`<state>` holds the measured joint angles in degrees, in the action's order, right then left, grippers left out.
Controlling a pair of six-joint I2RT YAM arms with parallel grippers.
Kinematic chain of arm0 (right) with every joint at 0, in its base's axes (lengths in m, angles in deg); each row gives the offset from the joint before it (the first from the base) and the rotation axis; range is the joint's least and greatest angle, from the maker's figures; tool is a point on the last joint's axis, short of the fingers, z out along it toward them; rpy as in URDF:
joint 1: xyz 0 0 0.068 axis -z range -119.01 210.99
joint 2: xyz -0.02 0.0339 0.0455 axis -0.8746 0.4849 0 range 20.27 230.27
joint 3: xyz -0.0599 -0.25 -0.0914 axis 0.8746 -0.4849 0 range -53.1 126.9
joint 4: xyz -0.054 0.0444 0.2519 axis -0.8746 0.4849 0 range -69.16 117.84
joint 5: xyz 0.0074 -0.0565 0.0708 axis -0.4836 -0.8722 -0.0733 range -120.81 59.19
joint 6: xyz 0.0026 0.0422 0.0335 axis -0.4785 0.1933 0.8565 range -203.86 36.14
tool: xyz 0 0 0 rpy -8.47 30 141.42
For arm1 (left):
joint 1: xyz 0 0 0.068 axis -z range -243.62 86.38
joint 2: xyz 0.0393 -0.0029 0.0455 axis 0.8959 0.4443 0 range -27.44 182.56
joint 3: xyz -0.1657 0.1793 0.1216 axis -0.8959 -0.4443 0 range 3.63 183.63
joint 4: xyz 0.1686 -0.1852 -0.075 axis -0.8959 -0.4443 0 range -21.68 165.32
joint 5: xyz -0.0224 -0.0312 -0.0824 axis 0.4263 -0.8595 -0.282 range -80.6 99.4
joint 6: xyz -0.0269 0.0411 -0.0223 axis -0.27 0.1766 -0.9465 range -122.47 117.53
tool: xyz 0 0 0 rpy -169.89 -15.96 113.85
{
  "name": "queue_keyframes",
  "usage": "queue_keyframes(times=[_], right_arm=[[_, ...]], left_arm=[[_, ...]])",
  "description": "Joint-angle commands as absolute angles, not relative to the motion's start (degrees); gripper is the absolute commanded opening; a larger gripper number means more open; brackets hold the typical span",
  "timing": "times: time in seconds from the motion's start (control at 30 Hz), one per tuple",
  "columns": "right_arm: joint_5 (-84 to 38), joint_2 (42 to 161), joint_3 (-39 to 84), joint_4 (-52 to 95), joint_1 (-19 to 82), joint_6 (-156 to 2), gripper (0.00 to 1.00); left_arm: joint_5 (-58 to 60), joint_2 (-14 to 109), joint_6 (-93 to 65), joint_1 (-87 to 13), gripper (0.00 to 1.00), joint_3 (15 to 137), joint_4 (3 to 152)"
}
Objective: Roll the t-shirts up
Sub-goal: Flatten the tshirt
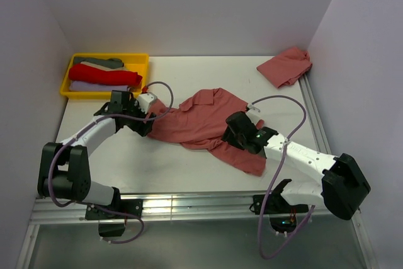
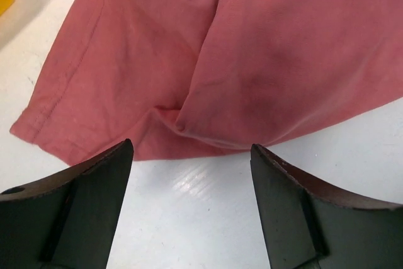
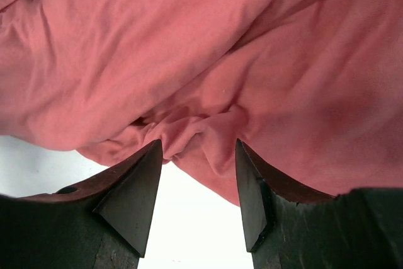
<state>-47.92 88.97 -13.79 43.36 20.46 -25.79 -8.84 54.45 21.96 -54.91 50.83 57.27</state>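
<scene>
One salmon-red t-shirt (image 1: 201,121) lies crumpled and spread across the middle of the table. A second t-shirt (image 1: 286,66) sits bunched in the back right corner. My left gripper (image 1: 147,126) is at the spread shirt's left edge. In the left wrist view it is open (image 2: 192,149) over bare table, with the shirt's sleeve hem (image 2: 56,118) just beyond the fingertips. My right gripper (image 1: 230,129) hovers over the shirt's right half. Its jaws are open (image 3: 198,146), and a bunched fold of the shirt (image 3: 195,127) lies right at the tips, not pinched.
A yellow tray (image 1: 82,95) at the back left holds a rolled red cloth (image 1: 104,75) and grey cloth. White walls close in the table on the left, back and right. A metal rail (image 1: 189,206) runs along the near edge.
</scene>
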Motion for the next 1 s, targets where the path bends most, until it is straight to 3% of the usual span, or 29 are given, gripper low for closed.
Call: queue_keyframes(times=[0.0,0.17,0.27,0.43,0.47,0.57,0.97], right_arm=[[-50.0,89.6,-11.9,42.1,20.0,-24.9,0.57],[-50.8,90.2,-11.7,42.2,19.8,-24.9,0.57],[-51.1,90.7,-11.7,42.5,19.8,-25.0,0.57],[-51.9,90.6,-11.9,42.8,19.7,-25.2,0.57],[-52.0,90.6,-11.8,42.9,19.8,-25.3,0.57],[-52.3,90.8,-11.4,43.2,19.8,-25.5,0.57],[-54.0,89.1,-11.8,44.7,19.9,-25.9,0.57]], left_arm=[[-10.3,55.1,23.5,-53.7,0.81,51.4,60.8],[-8.9,58.1,22.3,-51.7,0.77,52.4,62.1],[-9.3,59.2,22.2,-50.9,0.64,53.6,60.8],[-10.0,57.9,22.4,-50.1,0.34,53.8,59.4],[-10.2,57.4,22.5,-50.1,0.22,53.9,58.5],[-9.9,55.7,21.7,-50.0,0.0,55.0,56.9],[-4.2,42.9,13.9,-46.6,0.0,68.4,45.2]])
